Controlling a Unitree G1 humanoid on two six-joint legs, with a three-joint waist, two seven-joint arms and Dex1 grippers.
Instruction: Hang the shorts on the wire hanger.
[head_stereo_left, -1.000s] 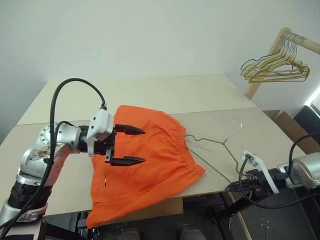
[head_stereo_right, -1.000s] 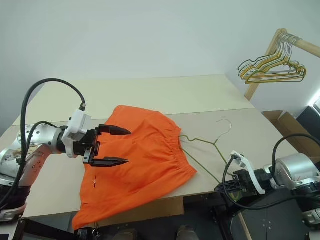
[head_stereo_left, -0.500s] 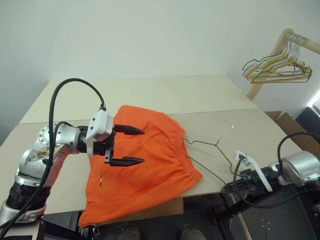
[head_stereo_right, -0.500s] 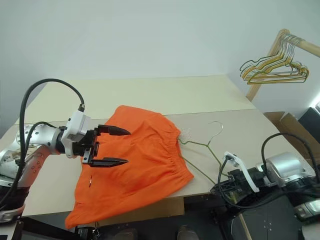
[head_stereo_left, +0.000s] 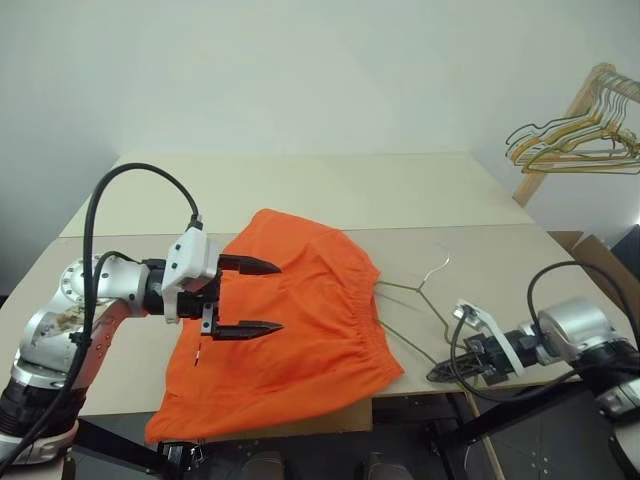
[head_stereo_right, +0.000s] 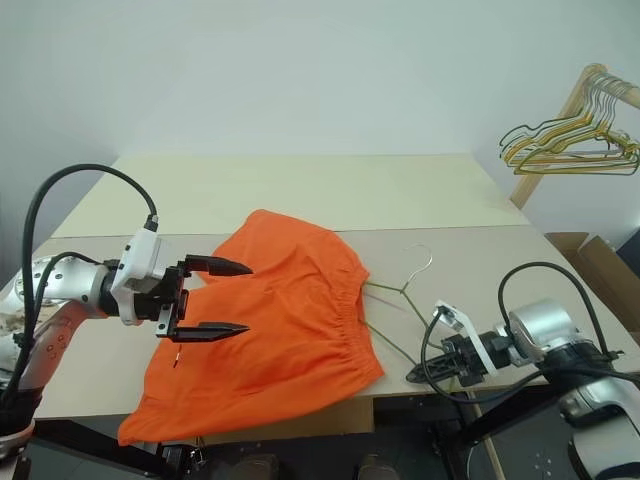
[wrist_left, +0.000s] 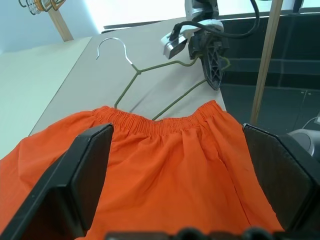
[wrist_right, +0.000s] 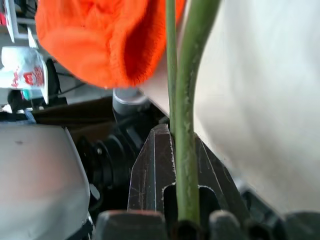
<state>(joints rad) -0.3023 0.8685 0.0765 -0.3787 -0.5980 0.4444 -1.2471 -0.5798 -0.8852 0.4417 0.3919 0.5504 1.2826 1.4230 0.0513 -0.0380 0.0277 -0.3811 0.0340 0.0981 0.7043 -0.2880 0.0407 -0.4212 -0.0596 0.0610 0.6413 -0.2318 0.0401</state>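
The orange shorts (head_stereo_left: 300, 320) lie spread on the table (head_stereo_left: 350, 190), one leg drooping over the front edge. My left gripper (head_stereo_left: 280, 296) hovers open well above their left part, nothing between its fingers. The thin grey-olive wire hanger (head_stereo_left: 418, 290) lies flat to the right of the waistband (wrist_left: 160, 122), hook pointing away, its left end slipping under the fabric. At the table's front right edge, my right gripper (head_stereo_left: 440, 372) is shut on the hanger's lower corner. The right wrist view shows the wire (wrist_right: 186, 125) running between the closed fingers.
A bunch of gold and green hangers (head_stereo_left: 575, 150) hangs on a wooden rack at the far right. A cardboard box (head_stereo_left: 600, 255) stands on the floor past the table's right edge. Bare tabletop lies behind the shorts.
The view has swung a little. My right gripper has pushed left along the table edge with the hanger, bringing it closer to the waistband. The left gripper has stayed put.
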